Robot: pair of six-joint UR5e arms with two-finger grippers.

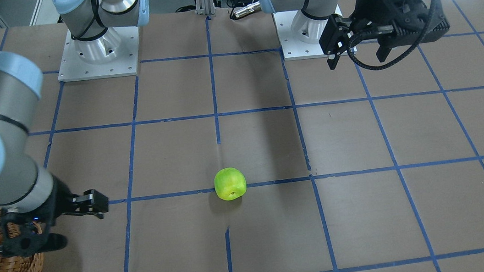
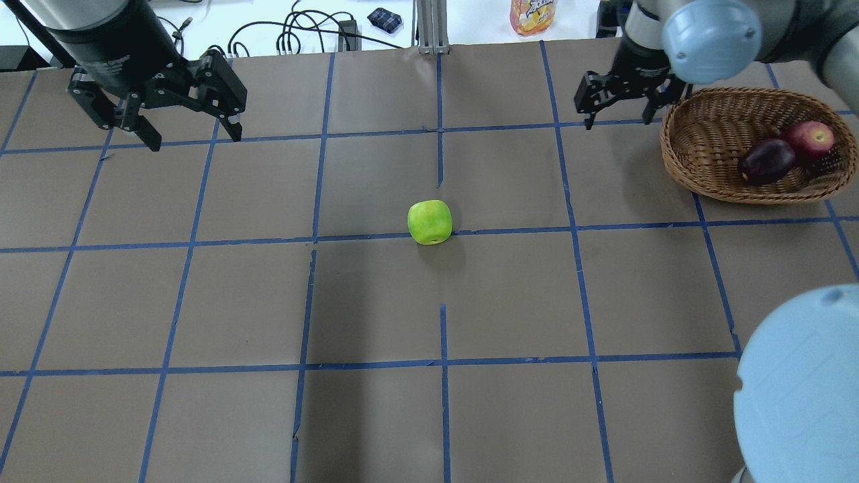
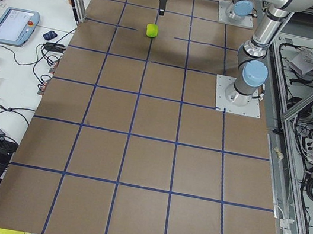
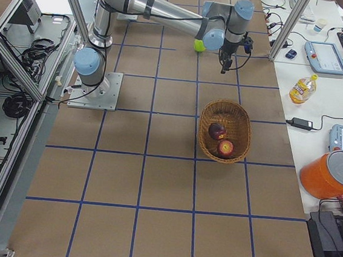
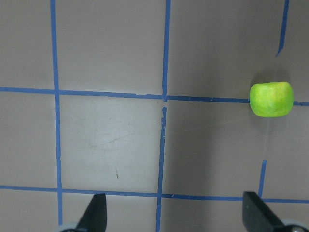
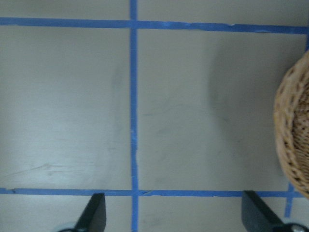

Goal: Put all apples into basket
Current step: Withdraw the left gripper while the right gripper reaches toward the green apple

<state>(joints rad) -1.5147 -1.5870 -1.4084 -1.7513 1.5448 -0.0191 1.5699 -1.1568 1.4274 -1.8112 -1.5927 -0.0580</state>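
The yellow-green apple (image 2: 429,222) lies alone mid-table on a blue tape line; it also shows in the front view (image 1: 230,183) and the left wrist view (image 5: 271,99). The red apple (image 2: 812,137) and the maroon apple (image 2: 765,162) lie in the wicker basket (image 2: 678,161) at the far right. My right gripper (image 2: 617,117) is open and empty, hovering just left of the basket's rim (image 6: 294,135). My left gripper (image 2: 193,134) is open and empty at the far left, well away from the green apple.
The table is brown paper with a blue tape grid. Both arm bases (image 1: 98,52) stand at the robot's side. A bottle (image 2: 533,15) and cables lie beyond the far edge. The right arm's elbow (image 2: 798,382) looms at the near right.
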